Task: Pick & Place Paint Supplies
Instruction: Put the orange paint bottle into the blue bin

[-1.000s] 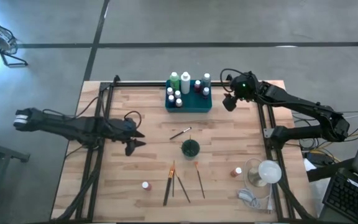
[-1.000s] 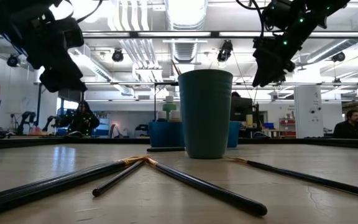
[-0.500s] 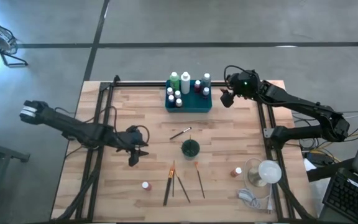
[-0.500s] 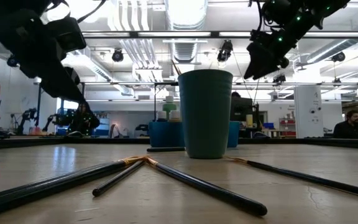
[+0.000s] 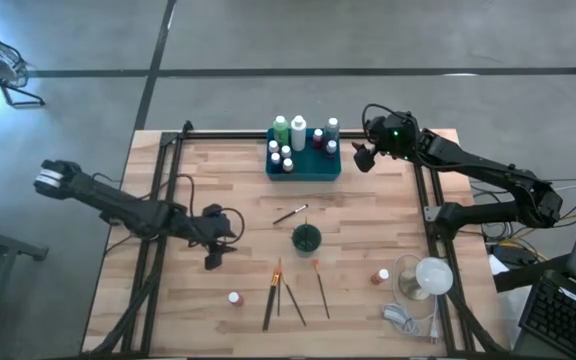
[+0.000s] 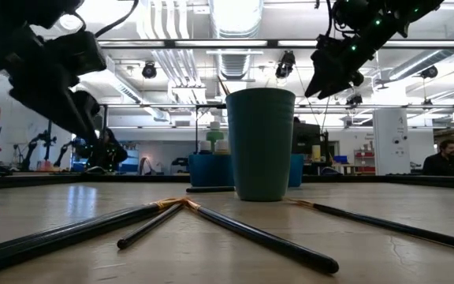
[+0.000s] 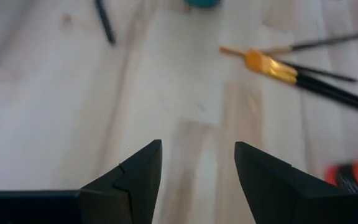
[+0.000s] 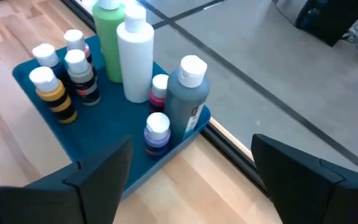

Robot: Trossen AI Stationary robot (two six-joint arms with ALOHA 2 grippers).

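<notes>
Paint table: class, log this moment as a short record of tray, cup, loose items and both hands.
tray: teal tray at the far edge, holding white-capped bottles
cup: dark green cup mid-table
loose brushes: paintbrushes on the near side
loose bottles: small bottle; another
left hand: open, empty
right hand: open, empty, beside the tray

bottles (image 5: pixel 302 140) in tray (image 5: pixel 304 170) | cup (image 5: pixel 306 238) before tray | brushes (image 5: pixel 288 295) before cup
</notes>
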